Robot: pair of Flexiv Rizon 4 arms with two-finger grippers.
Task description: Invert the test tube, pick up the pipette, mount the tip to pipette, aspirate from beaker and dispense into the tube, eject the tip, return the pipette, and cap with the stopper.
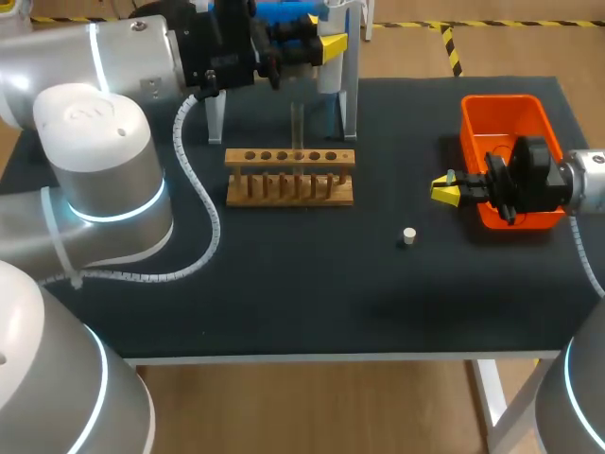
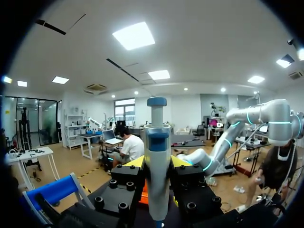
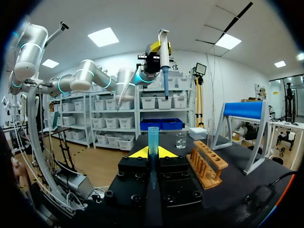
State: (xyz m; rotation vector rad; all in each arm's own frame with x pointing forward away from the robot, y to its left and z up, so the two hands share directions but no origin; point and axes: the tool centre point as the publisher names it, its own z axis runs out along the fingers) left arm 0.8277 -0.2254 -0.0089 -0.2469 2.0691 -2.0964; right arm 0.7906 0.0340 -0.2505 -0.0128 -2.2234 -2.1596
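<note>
Our left pincer (image 1: 326,47) raised at rear, clamped on the pipette (image 2: 157,156); right pincer (image 1: 444,189) low, gripping a blue tip (image 3: 153,140).

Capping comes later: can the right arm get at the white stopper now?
Likely yes: the stopper lies alone near the right tool, nothing between, but that tool grips a blue tip.

— How is the light around the test tube rack (image 1: 289,176)?
— Bright and even, coming from overhead. Shadows barely show on the black table (image 1: 312,293) beneath it.
— Any glare?
— A soft sheen on the left arm's (image 1: 90,132) white shell, left of the rack, and its cyan ring glows. Right of the rack the orange bin (image 1: 501,99) looks vivid, and the white stopper (image 1: 409,235) stands out against the dark top. In both wrist views straight lines bow toward the black rim
</note>
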